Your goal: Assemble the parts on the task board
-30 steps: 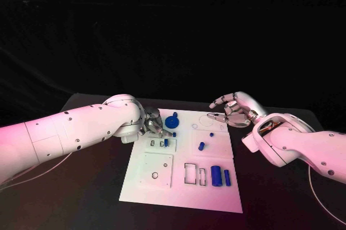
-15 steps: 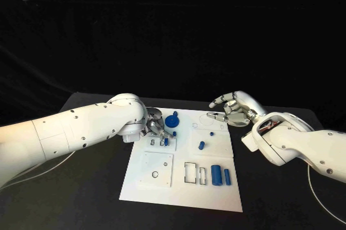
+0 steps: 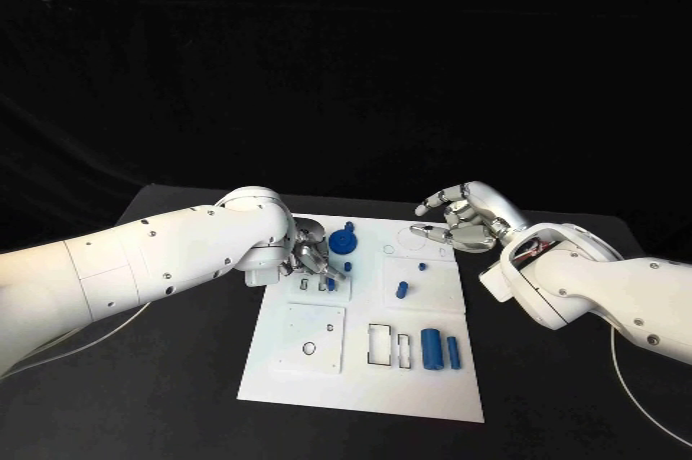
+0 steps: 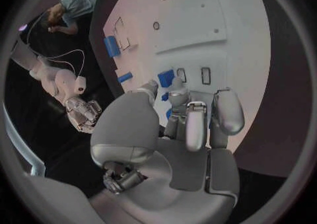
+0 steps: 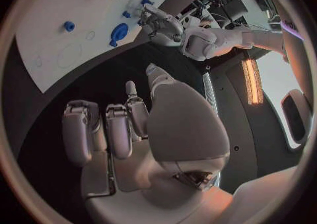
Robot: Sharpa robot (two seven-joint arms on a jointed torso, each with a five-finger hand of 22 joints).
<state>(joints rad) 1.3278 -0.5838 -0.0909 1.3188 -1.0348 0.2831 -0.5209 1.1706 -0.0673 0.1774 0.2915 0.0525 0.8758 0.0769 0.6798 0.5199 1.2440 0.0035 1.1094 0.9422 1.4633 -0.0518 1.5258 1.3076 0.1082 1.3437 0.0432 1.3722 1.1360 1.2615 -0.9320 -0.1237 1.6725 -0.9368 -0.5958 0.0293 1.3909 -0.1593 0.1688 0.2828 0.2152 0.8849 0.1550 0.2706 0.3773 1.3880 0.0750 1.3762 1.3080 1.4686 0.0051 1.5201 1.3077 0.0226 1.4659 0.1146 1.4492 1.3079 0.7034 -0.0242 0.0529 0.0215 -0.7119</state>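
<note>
The white task board (image 3: pixel 310 375) lies in the middle of the black table. My left hand (image 3: pixel 309 257) is over its far left part and is about to close on a small blue piece (image 3: pixel 332 283) at the slotted plate; in the left wrist view that piece (image 4: pixel 166 78) sits between the fingertips (image 4: pixel 177 87) beside two slots. My right hand (image 3: pixel 464 220) hovers over the board's far right corner, fingers apart and half curled, holding nothing. A round blue part (image 3: pixel 343 242) stands at the far edge. A blue cylinder (image 3: pixel 431 348) and a thin blue bar (image 3: pixel 454 352) lie near the right edge.
A small blue peg (image 3: pixel 423 268) and another small blue piece (image 3: pixel 402 290) stand mid-board on the right. A square plate with a round hole (image 3: pixel 310 348) sits on the near left. Pale cables trail on the table beside both arms.
</note>
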